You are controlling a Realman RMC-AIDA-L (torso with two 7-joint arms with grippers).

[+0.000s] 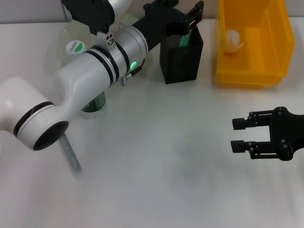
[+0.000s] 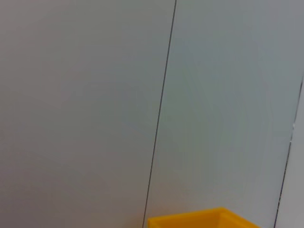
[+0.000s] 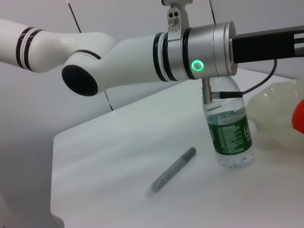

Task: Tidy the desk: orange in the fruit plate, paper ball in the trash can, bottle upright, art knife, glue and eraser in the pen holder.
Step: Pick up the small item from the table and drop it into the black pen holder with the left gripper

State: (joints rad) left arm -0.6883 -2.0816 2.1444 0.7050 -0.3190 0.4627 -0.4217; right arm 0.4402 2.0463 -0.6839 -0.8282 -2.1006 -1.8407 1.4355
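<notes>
On the white desk [image 1: 156,156], the left gripper [image 1: 187,21] hovered over the black mesh pen holder [image 1: 183,59], its grip indiscernible. The right gripper [image 1: 240,135] idled open and empty, well apart.

The left arm reaches diagonally from the near left toward the far centre, its white links and silver wrist lit by a green ring. Its left claw [image 1: 190,21] hangs at the far end of that reach, black fingers [image 1: 195,10] set a little apart. The right arm enters from the right edge, low over the counter. Its right claw [image 1: 240,135] points leftward, level, the two black fingers [image 1: 241,146] spread with a clear gap between them, gripping nothing.
</notes>
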